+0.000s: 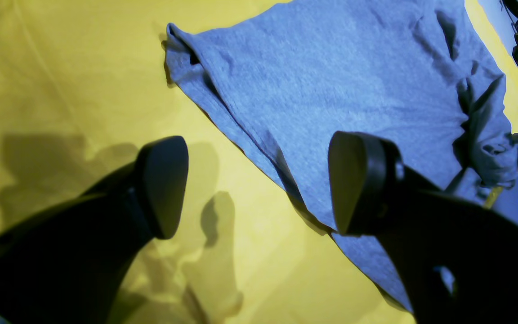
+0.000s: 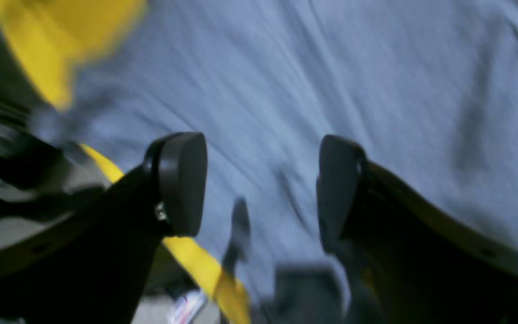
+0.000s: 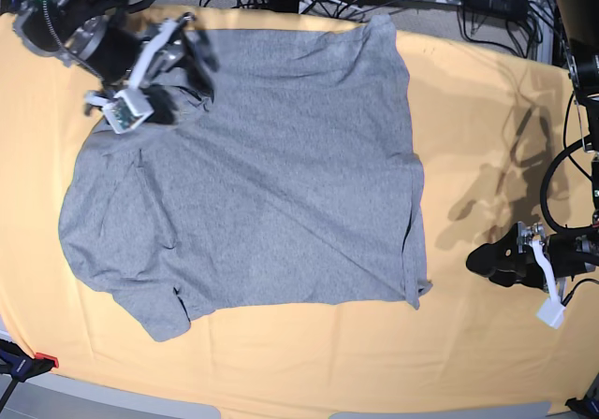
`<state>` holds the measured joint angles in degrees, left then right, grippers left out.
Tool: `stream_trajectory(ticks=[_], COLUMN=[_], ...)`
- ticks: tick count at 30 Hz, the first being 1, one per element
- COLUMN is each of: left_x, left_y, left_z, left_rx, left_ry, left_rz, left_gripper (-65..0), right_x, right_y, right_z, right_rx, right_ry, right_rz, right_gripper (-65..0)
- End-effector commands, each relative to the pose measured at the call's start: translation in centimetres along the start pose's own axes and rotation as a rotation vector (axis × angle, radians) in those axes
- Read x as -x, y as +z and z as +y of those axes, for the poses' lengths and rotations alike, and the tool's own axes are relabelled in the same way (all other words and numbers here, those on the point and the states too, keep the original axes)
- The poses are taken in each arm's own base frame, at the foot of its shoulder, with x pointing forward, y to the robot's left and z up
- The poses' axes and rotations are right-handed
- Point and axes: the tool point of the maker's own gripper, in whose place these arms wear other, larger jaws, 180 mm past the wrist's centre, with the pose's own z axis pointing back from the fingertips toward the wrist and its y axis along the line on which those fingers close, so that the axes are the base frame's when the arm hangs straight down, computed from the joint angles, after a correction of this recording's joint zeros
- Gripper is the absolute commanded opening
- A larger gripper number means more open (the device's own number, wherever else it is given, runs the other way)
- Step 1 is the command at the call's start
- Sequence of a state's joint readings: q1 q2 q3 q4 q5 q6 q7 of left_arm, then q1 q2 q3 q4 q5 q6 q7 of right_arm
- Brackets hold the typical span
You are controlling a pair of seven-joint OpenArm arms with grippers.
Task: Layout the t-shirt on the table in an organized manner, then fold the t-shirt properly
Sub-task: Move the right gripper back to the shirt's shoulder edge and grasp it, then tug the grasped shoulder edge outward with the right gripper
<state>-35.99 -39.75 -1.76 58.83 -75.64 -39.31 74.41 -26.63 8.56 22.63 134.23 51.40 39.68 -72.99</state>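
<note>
Base view: t-shirt (image 3: 271,176) seemingly beneath right gripper (image 3: 182,50).

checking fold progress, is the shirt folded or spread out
Spread out: the shirt lies open in a single layer on the table, with no fold made yet.

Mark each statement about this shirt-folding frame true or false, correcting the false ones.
1. The t-shirt lies spread on the table. True.
2. The left gripper grips the shirt's hem. False: it is open, holding nothing.
3. The right gripper is open above grey fabric. True.
4. The shirt is folded in half. False: it lies unfolded, one sleeve visible.
5. Black lettering faces up. False: only plain grey shows.
</note>
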Motion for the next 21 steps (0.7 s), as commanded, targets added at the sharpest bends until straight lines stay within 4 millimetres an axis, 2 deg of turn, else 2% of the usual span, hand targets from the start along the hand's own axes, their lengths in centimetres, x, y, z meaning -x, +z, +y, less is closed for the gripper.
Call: stream_trajectory(ticks=[1,3,5,9,11,14,18,21], left_x=[-2.3,-2.3,-2.3,-2.3,-2.3,-2.4,-2.4,-2.3], left_y=[1.3,1.2,1.3,1.3,1.3,1.2,1.2,1.2], left_z=[-0.1,-0.1,-0.1,-0.1,-0.1,-0.1,-0.2,-0.2], left_rx=[-0.010,-0.011,-0.011,-0.012,-0.012,-0.008,-0.003,-0.003], left_ry=[-0.035,-0.035,-0.035,-0.036,-0.035,-0.034,-0.033,-0.031], left_rz=[-0.059,-0.058,-0.058,-0.058,-0.057,-0.061,-0.065,-0.063], left_gripper=[-15.6,-15.6,-15.6,-15.6,-15.6,-15.6,-15.6,-15.6], right_x=[-0.3,0.9,1.1,0.2,1.0,1.9,1.9,3.1], right_y=[0.7,1.6,2.7,4.4,4.9,5.0,4.8,4.1], right_z=[-0.6,-2.3,-3.1,-3.3,-3.7,-3.3,-3.0,-3.2], right_rx=[0.025,0.092,0.114,0.088,0.115,0.110,0.083,0.040], right_ry=[-0.004,-0.056,-0.095,-0.152,-0.164,-0.175,-0.188,-0.224], right_rz=[-0.012,0.038,0.028,-0.057,-0.031,-0.003,-0.015,-0.016], right_gripper=[-24.7,-24.7,-24.7,-24.7,-24.7,-24.7,-24.7,-24.7])
